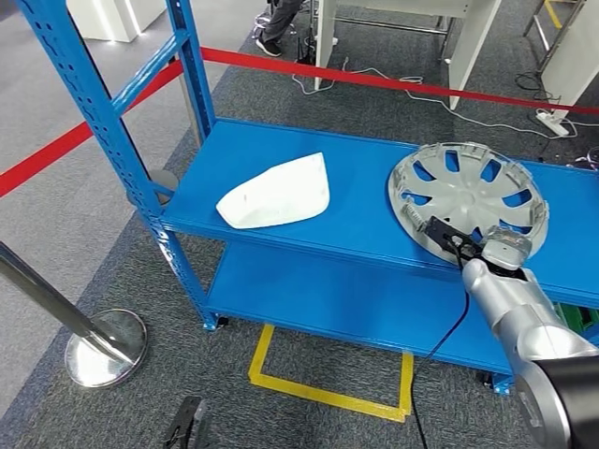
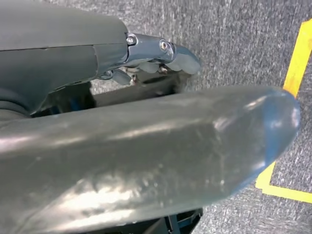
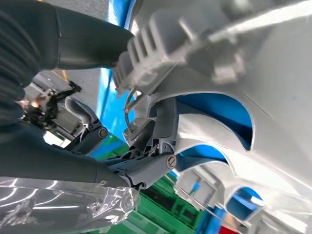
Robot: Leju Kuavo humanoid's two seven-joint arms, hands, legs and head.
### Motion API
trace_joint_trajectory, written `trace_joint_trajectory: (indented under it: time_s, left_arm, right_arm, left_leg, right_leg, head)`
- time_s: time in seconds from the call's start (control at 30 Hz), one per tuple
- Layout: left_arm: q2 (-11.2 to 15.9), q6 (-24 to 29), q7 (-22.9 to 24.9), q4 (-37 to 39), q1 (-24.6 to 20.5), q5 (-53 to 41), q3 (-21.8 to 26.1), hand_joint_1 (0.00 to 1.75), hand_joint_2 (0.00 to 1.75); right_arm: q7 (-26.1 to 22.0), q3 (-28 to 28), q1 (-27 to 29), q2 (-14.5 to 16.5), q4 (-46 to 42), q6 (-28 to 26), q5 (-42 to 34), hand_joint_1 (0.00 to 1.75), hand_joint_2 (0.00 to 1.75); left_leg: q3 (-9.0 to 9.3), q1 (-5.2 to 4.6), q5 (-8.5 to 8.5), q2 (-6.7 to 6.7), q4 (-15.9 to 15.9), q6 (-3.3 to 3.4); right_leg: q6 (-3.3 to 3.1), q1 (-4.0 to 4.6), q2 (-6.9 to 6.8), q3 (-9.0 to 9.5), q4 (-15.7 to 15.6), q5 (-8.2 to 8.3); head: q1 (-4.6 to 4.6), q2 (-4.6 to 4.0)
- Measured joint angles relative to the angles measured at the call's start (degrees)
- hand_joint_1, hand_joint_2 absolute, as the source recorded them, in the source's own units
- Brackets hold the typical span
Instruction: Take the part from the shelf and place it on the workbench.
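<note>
A silver wheel cover [image 1: 470,192] lies flat on the right part of the blue shelf's upper board [image 1: 353,210]. My right hand [image 1: 466,245] is at its near rim. In the right wrist view the dark fingers [image 3: 147,165] reach under the cover's rim [image 3: 279,78] while the thumb lies on its other side, so the hand grips the edge. My left hand [image 2: 147,146] hangs low over the grey carpet with its fingers [image 2: 162,51] stretched out and nothing in it. A dark bit of it shows at the bottom of the head view [image 1: 187,423].
A white moulded part [image 1: 277,192] lies on the same board to the left. Red barrier tape [image 1: 353,75] runs behind the shelf. A chrome stanchion base [image 1: 106,348] stands at the left, a yellow floor marking [image 1: 332,393] in front, and a green crate [image 1: 576,318] under the right end.
</note>
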Motion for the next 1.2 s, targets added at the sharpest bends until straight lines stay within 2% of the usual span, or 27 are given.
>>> trace_joint_trajectory:
  time_s: [0.07,0.13,0.17,0.2,0.27,0.33,0.37,0.4,0.43,0.5,0.53,0.57,0.63,0.7,0.77,0.83,0.87,0.9,0.93,1.0,1.03,1.1,1.13,1.2]
  left_arm:
    - [-0.09,0.06,-0.11,0.0,0.01,0.05,0.0,0.0,0.0]
    - [-0.13,0.12,-0.26,0.0,0.09,0.13,0.0,0.0,0.0]
    - [-0.13,0.18,-0.3,0.0,0.13,0.15,0.0,0.0,0.0]
    - [-0.14,0.27,-0.33,0.0,0.12,0.17,0.0,0.0,0.0]
    - [-0.13,0.46,-0.3,0.0,0.11,0.25,0.01,0.0,0.0]
    - [-0.11,0.57,-0.21,0.0,0.17,0.33,0.02,0.0,0.87]
    - [-0.1,0.62,-0.16,0.0,0.21,0.34,0.02,0.0,1.31]
    - [-0.1,0.66,-0.06,0.0,0.24,0.39,0.02,0.0,1.31]
    - [-0.11,0.66,0.08,0.0,0.24,0.53,0.02,0.0,0.87]
    - [-0.15,0.39,0.46,0.0,0.18,1.34,0.07,0.0,0.87]
    - [-0.17,0.23,0.69,0.0,0.1,1.87,0.14,0.0,1.31]
    - [-0.19,0.22,1.01,0.0,-0.02,2.29,0.24,0.0,1.75]
    - [-0.23,0.98,1.74,0.0,-0.23,2.51,0.38,0.0,1.75]
    - [-0.24,2.28,2.48,0.0,-0.31,2.0,0.37,0.0,1.75]
    - [-0.2,3.33,3.12,0.0,-0.36,1.23,0.3,0.0,1.75]
    - [-0.12,3.94,3.58,0.0,-0.32,0.7,0.24,0.0,1.75]
    - [-0.07,4.1,3.72,0.0,-0.26,0.52,0.22,0.0,1.75]
    - [-0.02,4.15,3.79,0.0,-0.2,0.44,0.22,0.0,1.75]
    - [0.03,4.08,3.83,0.0,-0.16,0.4,0.22,0.0,1.75]
    - [0.07,3.53,3.62,0.0,-0.17,0.65,0.22,0.0,1.75]
    - [0.06,3.14,3.43,0.0,-0.22,0.85,0.22,0.0,1.75]
    - [0.01,2.49,3.1,0.0,-0.26,1.12,0.22,0.0,1.75]
    - [0.01,2.33,3.03,0.0,-0.24,1.18,0.22,0.0,1.75]
    - [0.01,2.19,2.89,0.0,-0.18,1.19,0.22,0.0,1.75]
  right_arm:
    - [-0.12,-0.4,-0.01,0.01,-0.01,-0.45,0.4,1.75,1.75]
    - [-0.25,-0.78,0.36,0.02,0.0,-0.88,0.81,1.75,1.75]
    - [-0.3,-0.89,0.55,0.02,0.02,-1.01,0.96,1.75,1.75]
    - [-0.33,-0.98,0.67,0.02,0.03,-1.08,1.1,1.75,1.75]
    - [-0.4,-1.14,0.93,0.02,0.07,-1.16,1.38,1.75,1.75]
    - [-0.46,-1.28,1.2,0.03,0.09,-1.23,1.58,1.75,1.75]
    - [-0.48,-1.33,1.28,0.03,0.09,-1.25,1.62,1.75,1.75]
    - [-0.48,-1.38,1.27,0.04,0.09,-1.26,1.66,1.75,1.75]
    - [-0.46,-1.43,1.21,0.04,0.09,-1.27,1.73,1.75,1.75]
    - [-0.5,-1.61,0.93,0.07,0.09,-1.31,2.0,1.75,1.75]
    - [-0.56,-1.71,0.75,0.13,0.08,-1.34,2.19,1.75,1.75]
    - [-0.63,-1.81,0.59,0.21,0.08,-1.38,2.42,1.75,1.75]
    - [-0.77,-1.99,0.39,0.47,0.03,-1.55,2.88,1.75,1.75]
    - [-0.78,-2.21,0.32,0.82,-0.04,-1.73,3.34,1.75,1.75]
    - [-0.67,-2.35,0.29,1.26,-0.1,-1.83,3.82,1.75,1.75]
    - [-0.58,-2.4,0.3,1.66,-0.14,-1.89,4.16,1.75,1.75]
    - [-0.57,-2.44,0.31,1.83,-0.15,-1.89,4.27,1.75,1.75]
    - [-0.56,-2.53,0.34,1.89,-0.15,-1.89,4.35,1.75,1.75]
    - [-0.54,-2.63,0.36,1.93,-0.15,-1.89,4.43,1.75,1.75]
    - [-0.49,-2.91,0.35,1.95,-0.15,-1.86,4.58,1.75,1.75]
    - [-0.47,-3.09,0.3,1.95,-0.15,-1.85,4.66,1.75,1.75]
    - [-0.46,-3.5,0.31,1.95,-0.16,-1.83,4.81,1.75,1.75]
    - [-0.46,-3.65,0.39,1.95,-0.16,-1.81,4.86,1.75,1.75]
    - [-0.47,-3.84,0.62,1.95,-0.14,-1.78,4.94,1.75,1.75]
  left_leg:
    - [1.43,0.13,0.64,-0.27,-3.31,0.81]
    - [1.3,-0.03,0.65,-0.4,-3.45,2.27]
    - [1.31,-0.03,0.78,-0.33,-3.49,2.72]
    - [1.3,-0.01,0.92,-0.25,-3.52,3.11]
    - [1.21,-0.05,1.06,-0.08,-3.56,3.65]
    - [1.17,-0.14,1.03,0.01,-3.56,3.86]
    - [1.25,-0.15,0.98,0.03,-3.56,3.9]
    - [1.38,-0.13,0.93,0.03,-3.56,3.91]
    - [1.56,-0.11,0.86,0.02,-3.56,3.85]
    - [1.93,-0.14,0.63,0.0,-3.52,3.49]
    - [2.05,-0.18,0.49,-0.02,-3.52,3.18]
    - [2.11,-0.19,0.41,-0.03,-3.56,2.79]
    - [2.25,0.01,0.43,-0.06,-3.86,1.91]
    - [2.05,0.18,-0.05,-0.01,-3.23,1.32]
    - [-0.02,0.03,-2.83,0.03,1.09,1.13]
    - [-3.63,-0.12,-6.36,0.04,8.12,0.97]
    - [-4.88,-0.13,-6.97,0.04,10.45,0.89]
    - [-5.22,-0.12,-6.48,0.05,10.93,0.8]
    - [-4.5,-0.08,-4.99,0.08,9.32,0.7]
    - [-1.03,0.15,-1.27,0.29,2.26,0.31]
    - [0.38,0.26,-0.14,0.24,-0.7,0.45]
    - [1.39,0.31,0.35,0.1,-3.26,1.19]
    - [1.28,0.23,0.43,-0.05,-3.2,1.86]
    - [1.26,0.18,0.7,0.07,-3.31,2.75]
  right_leg:
    - [0.83,0.08,0.23,-0.57,0.48,-0.09]
    - [1.32,0.0,0.41,-0.72,0.11,0.1]
    - [1.51,-0.09,0.42,-0.84,0.21,-0.05]
    - [1.7,-0.15,0.4,-1.35,1.23,-0.76]
    - [1.95,-0.19,0.37,-4.06,7.25,-4.08]
    - [2.02,-0.18,0.39,-7.65,15.1,-7.39]
    - [1.96,-0.18,0.4,-8.52,17.02,-7.74]
    - [1.84,-0.18,0.4,-8.3,16.68,-7.02]
    - [1.66,-0.17,0.4,-6.94,14.04,-5.42]
    - [1.19,-0.09,0.41,-2.58,5.87,-2.15]
    - [1.01,0.01,0.4,-0.94,2.85,-1.37]
    - [0.82,0.17,0.4,-0.06,1.27,-1.2]
    - [0.3,0.51,0.39,0.2,0.8,-1.32]
    - [-0.38,0.47,0.3,0.51,0.24,-0.81]
    - [-0.92,0.24,0.09,0.6,-0.26,-0.24]
    - [-1.18,0.22,-0.02,0.24,-0.29,-0.06]
    - [-1.16,0.2,-0.03,0.07,-0.28,0.02]
    - [-1.05,0.12,-0.04,-0.06,-0.26,0.1]
    - [-0.86,-0.03,-0.05,-0.15,-0.22,0.2]
    - [-0.17,-0.2,-0.04,-0.45,0.15,0.25]
    - [0.25,-0.15,0.01,-0.73,0.46,0.2]
    - [1.0,0.04,0.12,-1.14,0.72,0.22]
    - [1.28,-0.03,0.16,-1.15,0.54,0.37]
    - [1.81,-0.24,0.16,-1.41,0.81,0.06]
  head:
    - [-0.14,0.0]
    - [-0.03,0.0]
    - [0.02,0.0]
    - [0.11,0.0]
    - [0.26,0.0]
    - [0.3,0.0]
    - [0.31,0.0]
    - [0.32,0.0]
    - [0.32,0.0]
    - [0.32,0.0]
    - [0.3,0.0]
    - [0.27,0.0]
    - [0.25,0.0]
    - [0.23,0.0]
    - [0.16,0.0]
    - [0.15,0.0]
    - [0.15,0.0]
    - [0.17,0.0]
    - [0.17,0.0]
    - [0.08,0.0]
    - [0.02,0.0]
    - [0.09,0.0]
    - [0.22,0.0]
    - [0.41,0.0]
